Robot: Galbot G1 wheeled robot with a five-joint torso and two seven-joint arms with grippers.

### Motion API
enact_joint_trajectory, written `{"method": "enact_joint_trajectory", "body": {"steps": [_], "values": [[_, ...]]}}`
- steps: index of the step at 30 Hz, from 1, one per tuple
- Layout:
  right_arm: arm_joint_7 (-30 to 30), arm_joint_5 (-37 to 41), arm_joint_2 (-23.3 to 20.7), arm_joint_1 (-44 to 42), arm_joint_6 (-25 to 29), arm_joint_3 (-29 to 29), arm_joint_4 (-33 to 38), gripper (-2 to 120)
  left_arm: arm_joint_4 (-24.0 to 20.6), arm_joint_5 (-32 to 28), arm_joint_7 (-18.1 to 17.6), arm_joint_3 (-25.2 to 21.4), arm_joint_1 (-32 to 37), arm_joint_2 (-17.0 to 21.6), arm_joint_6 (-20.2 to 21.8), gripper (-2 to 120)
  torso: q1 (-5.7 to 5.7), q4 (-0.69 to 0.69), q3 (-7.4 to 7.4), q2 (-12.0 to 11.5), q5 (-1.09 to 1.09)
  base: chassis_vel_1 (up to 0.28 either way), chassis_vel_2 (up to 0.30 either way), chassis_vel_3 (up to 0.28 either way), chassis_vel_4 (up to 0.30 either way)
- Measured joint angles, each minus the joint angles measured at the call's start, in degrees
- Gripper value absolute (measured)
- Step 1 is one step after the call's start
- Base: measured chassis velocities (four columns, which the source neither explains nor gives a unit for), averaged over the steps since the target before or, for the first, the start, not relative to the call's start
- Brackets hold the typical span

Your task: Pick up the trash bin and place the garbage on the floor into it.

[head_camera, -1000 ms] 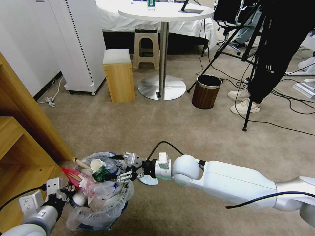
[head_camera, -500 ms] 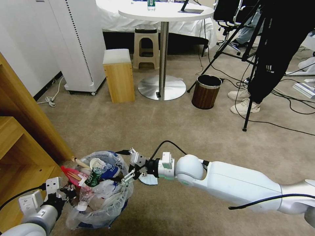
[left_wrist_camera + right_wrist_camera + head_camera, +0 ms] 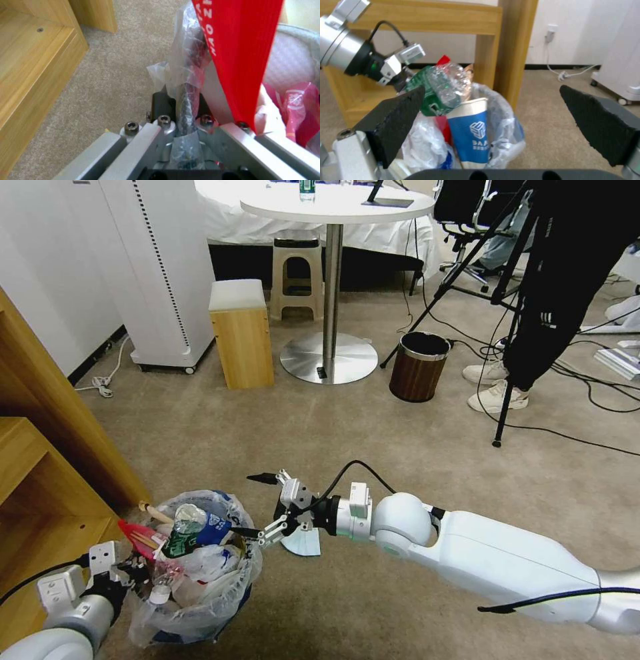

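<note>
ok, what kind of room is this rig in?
Looks like an office or lab set up for recording: carpeted floor, round pedestal table, office chair and tripods with cables behind.

The trash bin [image 3: 193,607] sat before me on the carpet [image 3: 373,447], my right claw [image 3: 261,505] beside it (bookshelf [image 3: 40,460] leftward).
</note>
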Motion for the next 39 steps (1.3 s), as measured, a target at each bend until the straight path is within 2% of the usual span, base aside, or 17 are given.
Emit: {"method": "enact_joint_trajectory", "body": {"steps": [9,12,17,20,27,33,39], "values": [[2.76,1.05,-2.41,-2.96,-0.77,4.61,0.94,100,1.18,-1.47,-0.72,-0.13,-0.46,0.61,0.33,0,0.00,0.00,0.00,0.00,0.00,0.000,0.000,0.000,0.000],[5.56,1.33,-5.55,-4.05,-2.03,6.14,1.28,100,1.54,-1.69,-0.76,0.04,-0.57,0.90,0.38,0,0.00,0.00,0.00,0.00,0.00,0.000,0.000,0.000,0.000],[8.32,0.60,-8.43,-5.30,-3.58,7.04,0.09,100,1.54,-1.80,-0.74,0.15,-0.80,1.01,0.38,0,0.00,-0.01,0.00,0.00,0.01,0.000,0.000,0.000,0.000],[11.37,-1.56,-11.04,-7.16,-6.67,7.40,-1.18,100,1.19,-1.77,-0.59,0.48,-0.94,0.86,0.26,0,0.00,-0.01,0.00,0.00,0.02,0.000,0.000,0.000,0.000],[13.44,-3.93,-13.58,-10.04,-8.85,6.62,-3.95,100,0.84,-1.30,0.17,0.67,-1.19,0.40,-0.23,0,0.00,-0.01,0.00,0.00,0.02,0.000,0.000,0.000,0.000],[12.59,-5.87,-11.81,-11.96,-8.36,5.94,-9.19,100,1.16,-0.52,0.93,0.89,-1.29,-0.43,-0.77,0,0.00,-0.01,0.00,0.00,0.01,0.000,0.000,0.000,0.000],[10.55,-8.15,-8.20,-12.16,-7.33,5.58,-17.62,100,0.98,-0.26,1.27,0.87,-0.93,-0.90,-1.04,0,0.00,0.00,0.00,0.00,0.00,0.000,0.000,0.000,0.000]]}}
